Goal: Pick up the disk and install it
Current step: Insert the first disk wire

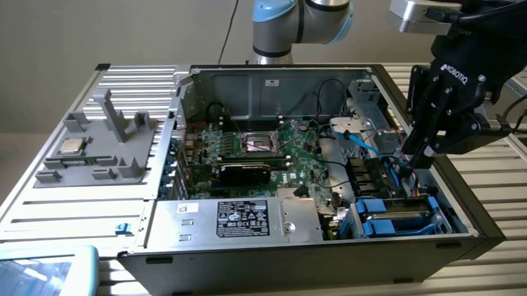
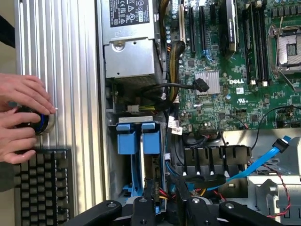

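Note:
The disk (image 1: 401, 213), grey metal edged by a bright blue frame, sits in the drive bay at the near corner of the open computer case (image 1: 461, 203), on the exterior view's right. In the wrist view its blue frame tabs (image 2: 140, 139) stand upright in the bay. My gripper (image 1: 416, 159) hangs over the case's right wall, just behind the bay and above it. In the wrist view my gripper (image 2: 165, 197) has its fingers apart, with wires showing in the gap and nothing held.
A silver power supply (image 1: 239, 219) lies beside the bay, with the motherboard (image 1: 263, 148) behind it. A blue cable (image 2: 263, 160) and black cables cross near the bay. A person's hands (image 2: 23, 117) rest on a round knob beside a keyboard (image 2: 42, 188). A grey fixture (image 1: 99, 142) holds a small chip.

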{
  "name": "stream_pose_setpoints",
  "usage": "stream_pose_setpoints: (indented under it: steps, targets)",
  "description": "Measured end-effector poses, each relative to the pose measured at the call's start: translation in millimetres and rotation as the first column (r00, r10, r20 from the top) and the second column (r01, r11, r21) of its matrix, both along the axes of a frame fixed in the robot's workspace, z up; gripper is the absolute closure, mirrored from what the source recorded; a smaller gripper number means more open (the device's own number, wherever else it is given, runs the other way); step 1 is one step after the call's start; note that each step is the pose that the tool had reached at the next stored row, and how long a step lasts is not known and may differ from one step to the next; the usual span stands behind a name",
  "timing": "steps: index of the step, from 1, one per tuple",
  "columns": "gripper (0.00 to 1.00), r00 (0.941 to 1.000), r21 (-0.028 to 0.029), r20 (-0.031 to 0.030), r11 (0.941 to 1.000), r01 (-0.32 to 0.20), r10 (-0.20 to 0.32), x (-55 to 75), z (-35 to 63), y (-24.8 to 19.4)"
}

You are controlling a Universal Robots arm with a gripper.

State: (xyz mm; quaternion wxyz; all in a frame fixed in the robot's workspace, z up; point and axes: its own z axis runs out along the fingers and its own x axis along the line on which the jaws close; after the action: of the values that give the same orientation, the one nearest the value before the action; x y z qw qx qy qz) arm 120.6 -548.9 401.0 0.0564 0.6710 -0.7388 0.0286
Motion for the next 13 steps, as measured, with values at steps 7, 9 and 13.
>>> stream_pose_setpoints:
  steps: [7, 9, 13]
  targets:
    - [0.69, 0.9983, -0.0001, 0.0002, 0.9983, 0.058, -0.058, 0.3, -7.9, 2.4]
    - [0.69, 0.9983, -0.0019, 0.0001, 0.9983, 0.057, -0.057, 0.3, -10.1, 7.6]
    - [0.69, 0.9983, -0.0111, -0.0083, 0.9983, 0.058, -0.058, 0.3, -13.1, 14.8]
